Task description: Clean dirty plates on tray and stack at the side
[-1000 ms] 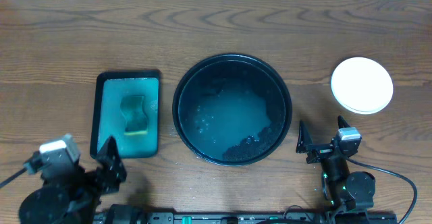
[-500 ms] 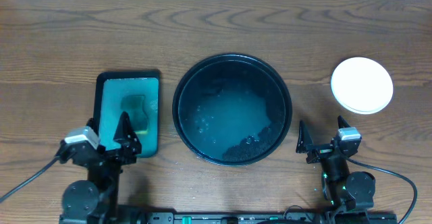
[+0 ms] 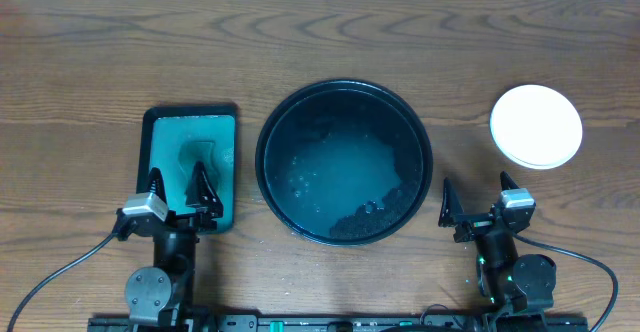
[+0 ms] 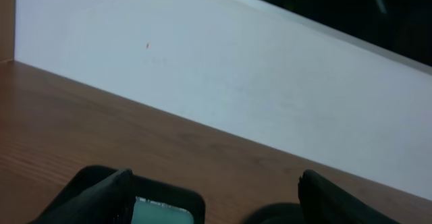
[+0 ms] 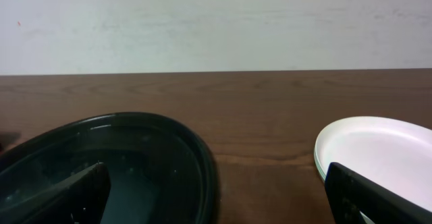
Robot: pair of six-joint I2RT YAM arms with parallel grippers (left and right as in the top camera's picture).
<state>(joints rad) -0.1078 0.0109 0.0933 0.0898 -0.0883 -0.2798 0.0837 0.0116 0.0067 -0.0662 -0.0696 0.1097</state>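
**Left arm swinging in over the green tray while the plates are already waiting at the side**

Swinging in from the near left corner of the worktop (image 3: 100,52), the left arm is now standing straight. The left pincer (image 3: 177,174) is hanging over the near end of the dark green tray (image 3: 190,109). Its fingers are standing wide apart with nothing between them, and the left wrist view is showing bare wood, wall and the edges of the two trays in the gap. The sponge (image 3: 193,152) is lying in that tray just ahead of the fingers and partly under their shadow. To my judgement it is resting there because the green tray is its place when the scrubbing is not going on.

The right arm is not moving at all. The right pincer (image 3: 477,194) is also gaping wide and carrying nothing, near the front edge of the worktop, between the black tray (image 3: 345,84) and the plates (image 3: 536,125).

The plates are sitting in one stack at the far right, well apart from the black tray. A white one is lying on top, and in the right wrist view a pale green rim is peeking out under it. How many are in the stack I cannot tell. The black tray is holding no plate, only water and some foam (image 3: 360,222) near its front wall.

Judging from this, the cleaning and stacking are looking finished, and both arms are probably settling at rest.
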